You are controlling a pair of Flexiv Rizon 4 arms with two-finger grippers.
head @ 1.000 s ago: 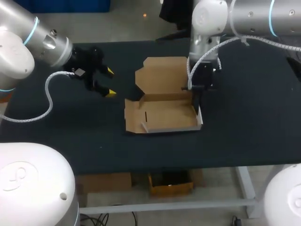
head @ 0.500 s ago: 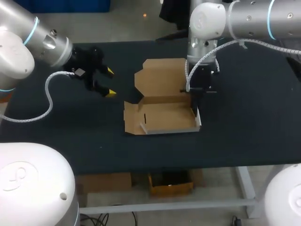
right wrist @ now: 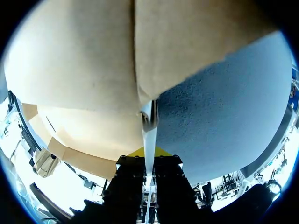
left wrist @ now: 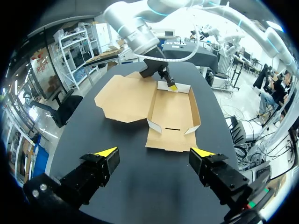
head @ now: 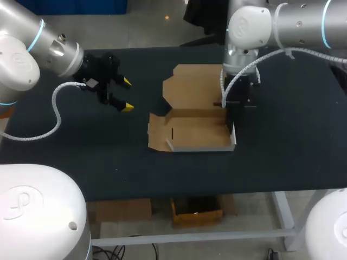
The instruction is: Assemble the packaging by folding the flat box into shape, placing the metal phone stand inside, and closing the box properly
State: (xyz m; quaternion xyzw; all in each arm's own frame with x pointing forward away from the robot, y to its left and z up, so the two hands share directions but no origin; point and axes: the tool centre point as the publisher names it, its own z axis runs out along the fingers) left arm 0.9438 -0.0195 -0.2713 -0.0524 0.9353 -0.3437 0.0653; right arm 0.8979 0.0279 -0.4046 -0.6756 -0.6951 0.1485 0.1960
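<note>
Box lies half-folded, right gripper clamped on its side wall.

Your work surface is a table with a matte black top, carried on a pale metal frame that has a crossbar low at the front. Under it you can see a closed cardboard box just beside an open yellowish carton, and dark cables on the grey floor. Past the table's far edge, something blue meets the floor. In the left wrist view, white shelving racks stand in a brightly lit room.
</note>
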